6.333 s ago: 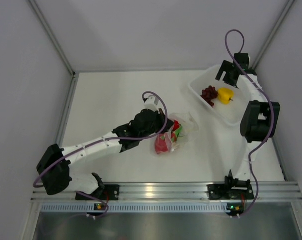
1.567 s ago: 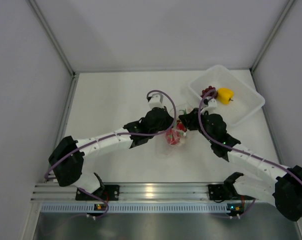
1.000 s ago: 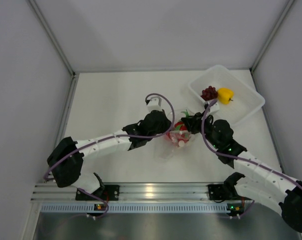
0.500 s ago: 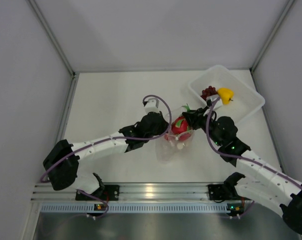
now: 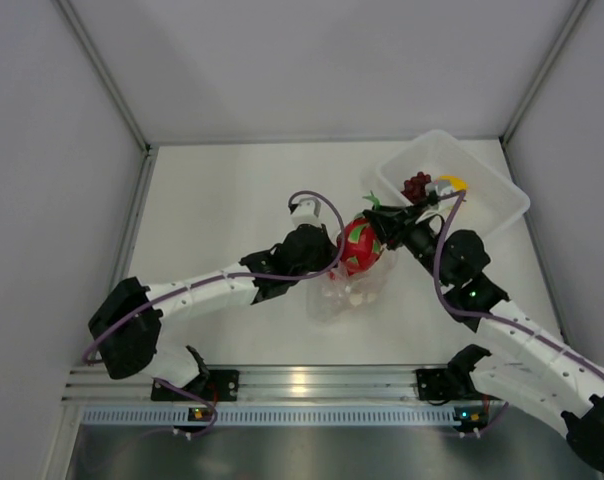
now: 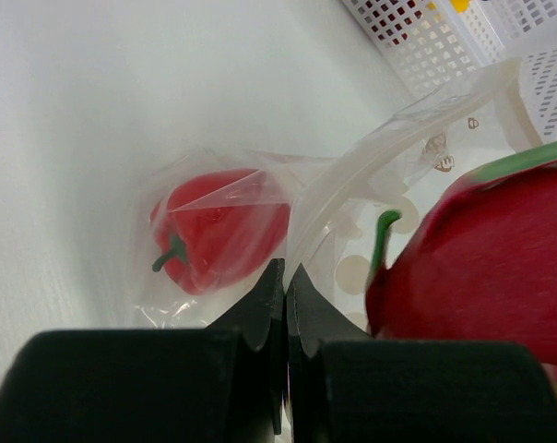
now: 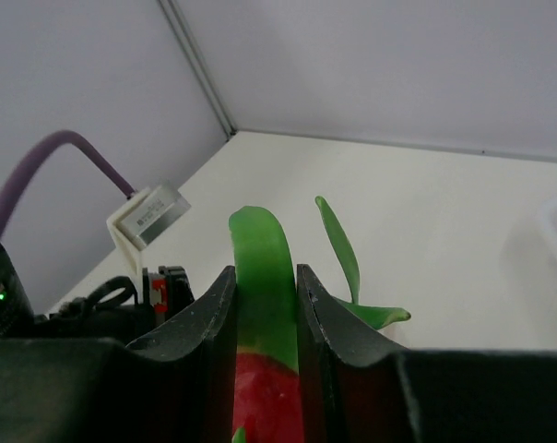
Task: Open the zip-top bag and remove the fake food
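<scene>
The zip-top bag (image 5: 337, 300) lies crumpled mid-table. My left gripper (image 5: 334, 264) is shut on its rim. In the left wrist view the closed fingertips (image 6: 285, 277) pinch the plastic below the zip strip (image 6: 352, 171), and a red pepper (image 6: 219, 231) sits inside the bag. My right gripper (image 5: 378, 228) is shut on a green leaf (image 7: 263, 268) of the pink-red fruit (image 5: 359, 246), which hangs above the bag's mouth, outside it. The fruit (image 6: 486, 263) fills the right of the left wrist view.
A rigid white basket with holes stands at the back right, holding a dark purple grape bunch (image 5: 416, 186) and a yellow pepper (image 5: 456, 183) partly hidden by the right wrist. Metal frame posts and grey walls enclose the table.
The right gripper has pulled the pink-red fruit up and out of the bag, after moving left from the basket to the bag. The left gripper keeps its hold, and the bag has sagged.
</scene>
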Robot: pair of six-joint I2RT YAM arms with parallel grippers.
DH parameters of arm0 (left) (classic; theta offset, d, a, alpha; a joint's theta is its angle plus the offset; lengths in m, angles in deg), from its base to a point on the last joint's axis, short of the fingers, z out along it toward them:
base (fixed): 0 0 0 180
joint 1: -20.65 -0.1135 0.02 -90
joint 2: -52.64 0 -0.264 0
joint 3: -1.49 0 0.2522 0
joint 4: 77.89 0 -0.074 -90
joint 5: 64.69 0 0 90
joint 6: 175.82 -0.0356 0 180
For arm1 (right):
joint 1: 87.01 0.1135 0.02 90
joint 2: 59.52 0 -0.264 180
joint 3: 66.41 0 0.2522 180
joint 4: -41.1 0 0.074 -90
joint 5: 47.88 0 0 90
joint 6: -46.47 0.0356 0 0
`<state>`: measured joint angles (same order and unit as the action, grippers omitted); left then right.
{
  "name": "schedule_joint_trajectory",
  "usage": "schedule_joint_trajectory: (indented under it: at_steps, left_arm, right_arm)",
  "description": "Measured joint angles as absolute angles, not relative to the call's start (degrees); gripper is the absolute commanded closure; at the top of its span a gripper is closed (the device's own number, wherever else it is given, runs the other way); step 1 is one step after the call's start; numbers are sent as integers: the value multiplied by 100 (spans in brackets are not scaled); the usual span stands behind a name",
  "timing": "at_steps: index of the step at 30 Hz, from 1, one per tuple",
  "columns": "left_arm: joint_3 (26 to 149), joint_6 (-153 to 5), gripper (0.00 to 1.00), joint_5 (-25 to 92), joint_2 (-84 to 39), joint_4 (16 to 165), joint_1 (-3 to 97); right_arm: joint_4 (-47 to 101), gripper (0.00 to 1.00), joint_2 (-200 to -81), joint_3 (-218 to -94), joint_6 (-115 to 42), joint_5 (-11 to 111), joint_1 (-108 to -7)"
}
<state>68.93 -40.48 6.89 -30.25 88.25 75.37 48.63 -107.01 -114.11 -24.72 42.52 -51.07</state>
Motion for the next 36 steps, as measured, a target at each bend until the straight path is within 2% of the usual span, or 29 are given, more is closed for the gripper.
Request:
schedule_joint_trajectory:
  at_steps: [10,18,26,31,36]
  left_arm:
    - [6893,-3959,100,571,-3043,8825,7537]
    - [6855,-3943,100,480,-2980,8825,7517]
    - [6805,-3945,100,464,-2802,8825,7506]
    - [6801,-3945,100,469,-2796,8823,7489]
    - [6766,-3945,100,488,-2750,8820,7478]
  right_arm:
    - [4571,100,-10694,-12353,-2468,3931,-5107]
    - [3552,100,-10733,-13181,-2697,3190,-5352]
    - [2547,100,-11337,-14053,-2455,2936,-6941]
    - [1952,100,-11944,-14106,-2101,2705,-8018]
    - [1729,100,-12484,-14106,-1876,2538,-8652]
